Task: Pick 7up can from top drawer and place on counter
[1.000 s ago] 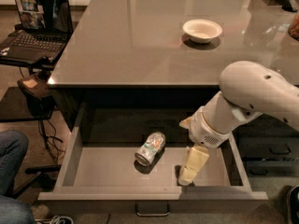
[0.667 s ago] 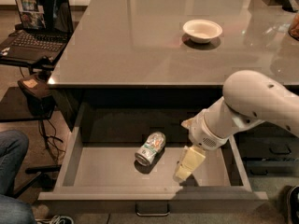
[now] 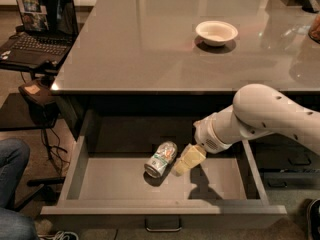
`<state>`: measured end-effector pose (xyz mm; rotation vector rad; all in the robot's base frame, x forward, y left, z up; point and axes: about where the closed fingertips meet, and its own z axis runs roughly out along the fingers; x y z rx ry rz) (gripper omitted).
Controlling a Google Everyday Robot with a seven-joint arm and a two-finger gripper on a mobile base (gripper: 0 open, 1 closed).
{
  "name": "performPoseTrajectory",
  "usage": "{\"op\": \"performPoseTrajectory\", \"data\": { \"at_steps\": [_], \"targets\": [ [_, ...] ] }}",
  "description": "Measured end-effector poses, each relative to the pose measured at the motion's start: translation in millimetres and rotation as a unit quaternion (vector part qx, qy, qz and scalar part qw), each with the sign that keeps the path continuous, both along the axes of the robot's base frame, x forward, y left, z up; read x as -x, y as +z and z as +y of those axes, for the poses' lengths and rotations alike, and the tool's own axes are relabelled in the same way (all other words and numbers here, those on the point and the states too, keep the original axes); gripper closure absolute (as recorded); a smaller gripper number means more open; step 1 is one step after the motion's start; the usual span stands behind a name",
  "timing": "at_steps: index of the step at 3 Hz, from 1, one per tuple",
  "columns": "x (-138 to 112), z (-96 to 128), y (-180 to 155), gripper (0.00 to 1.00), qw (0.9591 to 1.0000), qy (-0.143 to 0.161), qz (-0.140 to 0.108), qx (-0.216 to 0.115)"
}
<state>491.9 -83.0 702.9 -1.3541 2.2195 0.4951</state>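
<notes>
The 7up can (image 3: 160,159) lies on its side on the grey floor of the open top drawer (image 3: 110,181), near the middle. My gripper (image 3: 186,161) reaches down into the drawer from the right on a white arm and sits just right of the can, very close to it. The counter (image 3: 150,44) spreads wide above the drawer, glossy grey.
A white bowl (image 3: 216,32) stands on the counter at the back right. A black laptop (image 3: 37,26) sits on a stand at the left. A person's knee in jeans (image 3: 12,169) is at the lower left. The drawer handle (image 3: 163,226) is at the bottom edge.
My gripper has moved left inside the drawer, from the right part to right beside the can. The can has not moved.
</notes>
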Motion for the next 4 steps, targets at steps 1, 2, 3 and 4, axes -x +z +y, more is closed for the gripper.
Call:
{"op": "performPoseTrajectory", "data": {
  "at_steps": [1,2,3,4],
  "targets": [
    [4,4,-14,0.0,0.9998,-0.014,0.009,-0.005],
    [-6,18,-56,0.0,0.9958,-0.067,0.039,-0.048],
    [-6,18,-56,0.0,0.9958,-0.067,0.039,-0.048],
    [-6,27,-85,0.0,0.989,-0.114,0.053,-0.077]
  ]
}}
